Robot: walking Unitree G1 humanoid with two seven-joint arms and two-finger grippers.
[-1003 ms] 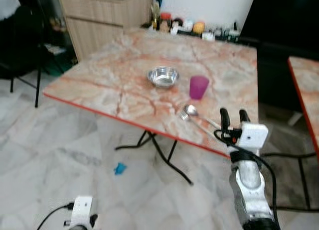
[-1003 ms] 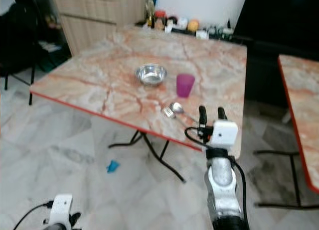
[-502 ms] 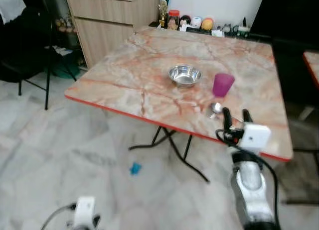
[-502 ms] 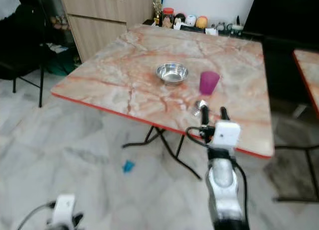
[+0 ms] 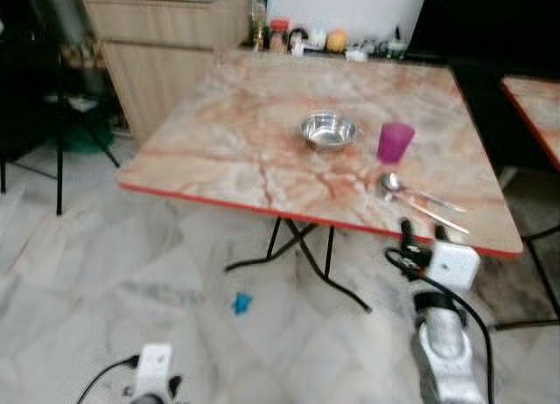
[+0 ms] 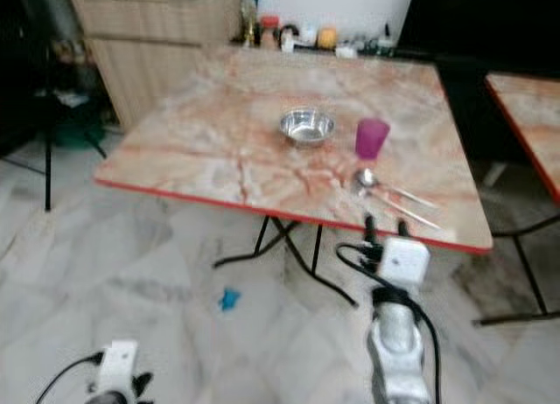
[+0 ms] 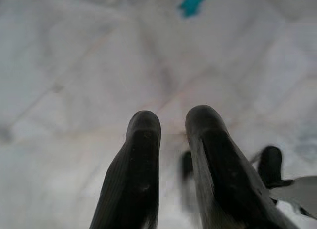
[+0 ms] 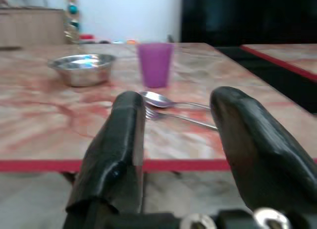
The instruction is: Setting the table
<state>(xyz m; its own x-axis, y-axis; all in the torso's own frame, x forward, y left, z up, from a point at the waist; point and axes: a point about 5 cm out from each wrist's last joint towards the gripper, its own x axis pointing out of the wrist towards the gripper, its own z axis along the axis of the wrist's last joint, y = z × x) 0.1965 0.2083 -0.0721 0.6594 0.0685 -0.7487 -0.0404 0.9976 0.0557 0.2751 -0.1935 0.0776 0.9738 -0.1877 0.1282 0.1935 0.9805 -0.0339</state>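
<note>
Floor of pale marble tiles carries a small blue scrap, and low over it hangs the left gripper, its two black fingers close together with a narrow gap between them, empty. Further right stands the orange-veined marble folding table with a red edge. On it a round steel bowl sits beside a purple plastic cup; nearer the edge lie a metal spoon and fork, just beside each other. The right gripper hangs just off that edge, fingers spread and empty, the cutlery ahead of them.

Marble-patterned table with red edge, bearing steel bowl, purple cup, spoon, fork
</note>
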